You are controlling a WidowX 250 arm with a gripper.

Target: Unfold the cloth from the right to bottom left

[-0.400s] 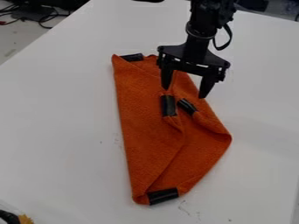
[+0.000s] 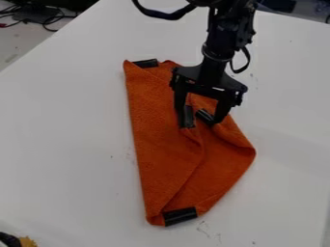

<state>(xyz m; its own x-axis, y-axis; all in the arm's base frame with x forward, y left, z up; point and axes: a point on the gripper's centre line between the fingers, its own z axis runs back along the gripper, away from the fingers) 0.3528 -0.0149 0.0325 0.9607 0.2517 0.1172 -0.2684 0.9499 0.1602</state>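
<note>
The folded orange cloth (image 2: 169, 159) was laid across the white table (image 2: 71, 144). Farther off, over its middle, the gripper (image 2: 201, 121) was held open, nothing gripped. With two taped corners (image 2: 205, 116) so close together, both layers might be pinched and dragged.

Cloth (image 2: 161, 144) on bench (image 2: 64, 144), pincer (image 2: 200, 122) over it. Strips (image 2: 179, 216) on cloth: far end, near end, two between.
</note>
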